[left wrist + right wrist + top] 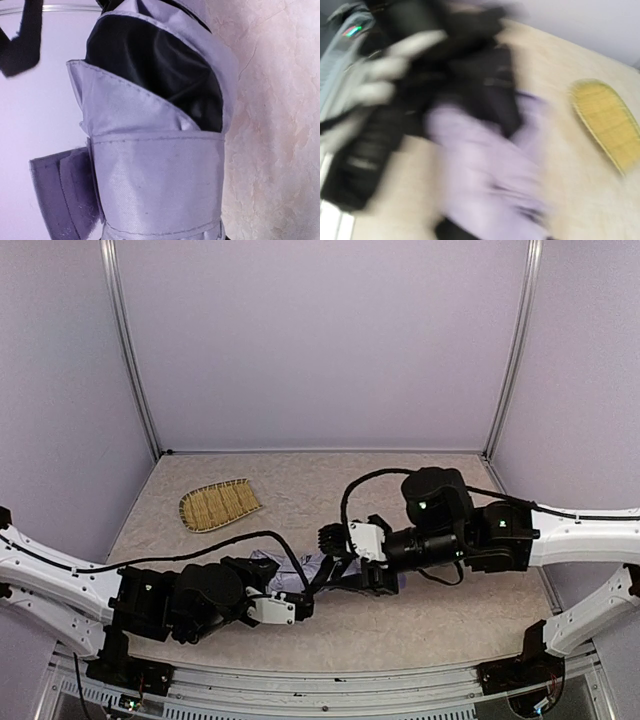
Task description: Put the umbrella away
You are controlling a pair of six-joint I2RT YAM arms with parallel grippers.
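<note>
The folded umbrella (298,568), pale lilac fabric with a black underside, lies low over the table between the two arms. My left gripper (296,600) is at its near end. In the left wrist view the umbrella (155,175) fills the frame, with a fabric strap wrapped round the bundle, and hides my fingers. My right gripper (338,558) is over its middle. The right wrist view is badly blurred. It shows the lilac fabric (485,170) right below the camera, and the fingers cannot be made out.
A woven straw tray (218,504) lies at the back left of the table and also shows in the right wrist view (607,120). The left arm's black and white wrist (380,90) is close beside the umbrella. Lilac walls enclose the table.
</note>
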